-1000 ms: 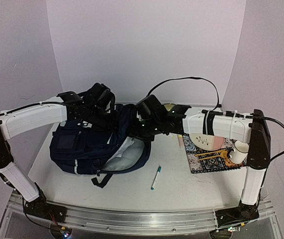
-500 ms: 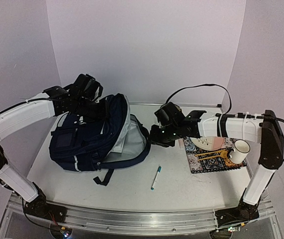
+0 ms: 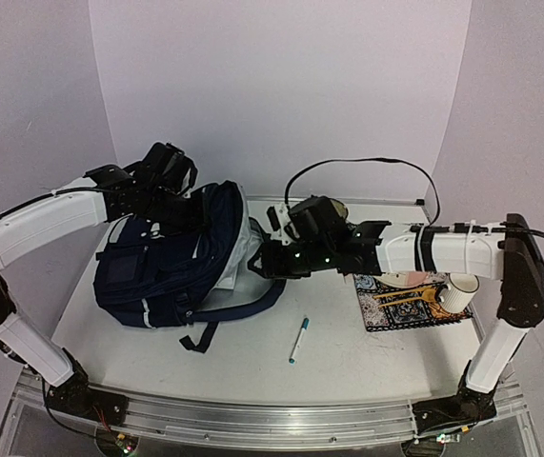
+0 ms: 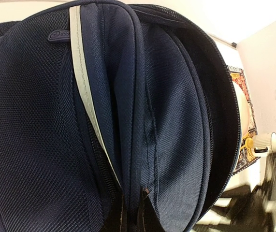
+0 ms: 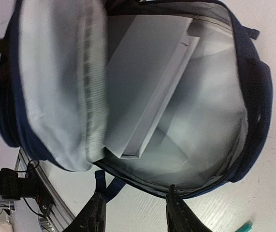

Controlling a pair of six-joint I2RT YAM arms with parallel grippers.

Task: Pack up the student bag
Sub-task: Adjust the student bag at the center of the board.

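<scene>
Now the student bag (image 3: 157, 276) lies on its side over the left half of the counter (image 3: 367, 367), its mouth turned toward the middle. We see the left fingers (image 3: 184, 205) pressed together on a fold of navy fabric at the bag's upper rim, holding the flap raised. A second ago that rim sagged lower and the mouth was narrower. The right fingers (image 5: 95, 215) stand spread with nothing between them, just outside the lower lip of the opening. Over the last second the right arm was deep in the mouth, drew back toward the right edge, and has returned to the opening. Inside, against the grey lining, a pale flat book (image 5: 147, 82) leans at a slant. We judge that one item is stowed and the empty fingers are free for the next. A pen (image 3: 297, 340) lies near the middle of the near edge, and a patterned mat (image 3: 400, 309) carrying a mug (image 3: 455, 290) sits toward the right edge. Whether these belong in the bag we cannot tell. The packing looks partly done, and the raised flap leaves the way in open.
</scene>
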